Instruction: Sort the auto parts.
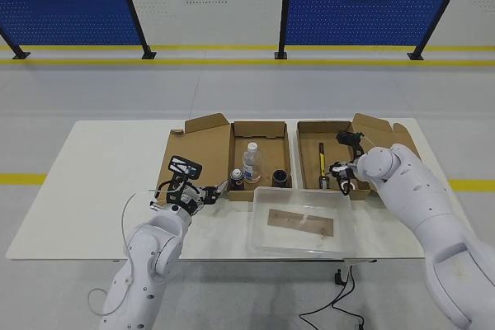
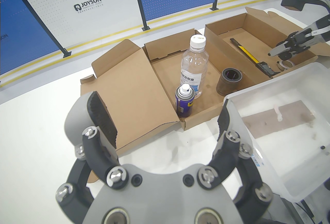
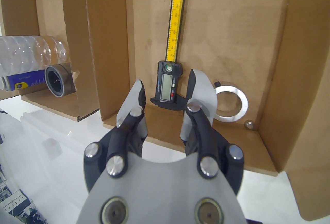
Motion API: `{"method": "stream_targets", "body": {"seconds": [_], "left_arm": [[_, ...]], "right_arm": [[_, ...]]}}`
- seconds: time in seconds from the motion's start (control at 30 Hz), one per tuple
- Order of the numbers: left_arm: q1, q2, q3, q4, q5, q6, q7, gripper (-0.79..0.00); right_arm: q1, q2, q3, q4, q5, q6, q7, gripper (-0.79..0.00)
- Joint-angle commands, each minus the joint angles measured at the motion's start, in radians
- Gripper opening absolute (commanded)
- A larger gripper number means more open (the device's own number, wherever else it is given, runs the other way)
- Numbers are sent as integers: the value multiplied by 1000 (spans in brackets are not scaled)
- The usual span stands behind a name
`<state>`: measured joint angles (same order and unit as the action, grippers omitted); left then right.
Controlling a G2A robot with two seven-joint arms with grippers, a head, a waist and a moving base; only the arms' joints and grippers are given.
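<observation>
**A:** Top view first: what do we have on the table (image 1: 82, 181)?

**B:** We count two open cardboard boxes side by side, the left box (image 1: 268, 144) and the right box (image 1: 308, 144), with a clear bin (image 1: 264, 235) just in front of them, nearer the robot. A brown sheet (image 1: 301, 220) lies on the bin's floor.

**A:** And the parts?

**B:** In the left box we see a clear bottle (image 1: 251, 161) standing upright, a spray can (image 1: 237, 177) just beside it and a dark cylinder (image 1: 280, 176) a little apart, all toward the near wall. In the right box a caliper (image 1: 322, 161) lies flat, running front to back, with a metal ring (image 3: 243, 109) beside its display end, near the front corner. A small metal piece (image 3: 248, 124) sits in that corner, just past the metal ring.

**A:** Where do we put the right gripper (image 3: 166, 80)?

**B:** Over the near end of the right box. In the right wrist view its fingers (image 3: 198, 85) stand partly apart and grip nothing; we see the caliper's display through the gap, and the metal ring lies just outside one finger. We cannot tell whether a fingertip touches anything.

**A:** And the left gripper (image 2: 159, 101)?

**B:** It hangs over the table at the near corner of the left box, between that box's folded-out flap and the clear bin. In the left wrist view we find its fingers (image 2: 101, 116) spread wide and holding nothing
</observation>
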<state>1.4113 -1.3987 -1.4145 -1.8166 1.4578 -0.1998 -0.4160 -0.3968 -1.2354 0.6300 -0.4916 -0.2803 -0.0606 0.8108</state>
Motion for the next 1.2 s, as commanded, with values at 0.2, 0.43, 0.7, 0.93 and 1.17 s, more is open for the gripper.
{"method": "stream_targets", "body": {"seconds": [0.2,0.43,0.7,0.93,1.17], "left_arm": [[0,0,0,0,0,0,0,0],[0,0,0,0,0,0,0,0],[0,0,0,0,0,0,0,0],[0,0,0,0,0,0,0,0],[0,0,0,0,0,0,0,0]], "right_arm": [[31,7,25,-21,-53,-96,-105,-431],[0,46,89,-102,-72,-118,-182,-391],[-123,135,235,-375,-117,-56,-218,0],[-366,228,455,-781,-169,51,-215,0],[-638,282,665,-1097,-204,124,-239,0]]}}
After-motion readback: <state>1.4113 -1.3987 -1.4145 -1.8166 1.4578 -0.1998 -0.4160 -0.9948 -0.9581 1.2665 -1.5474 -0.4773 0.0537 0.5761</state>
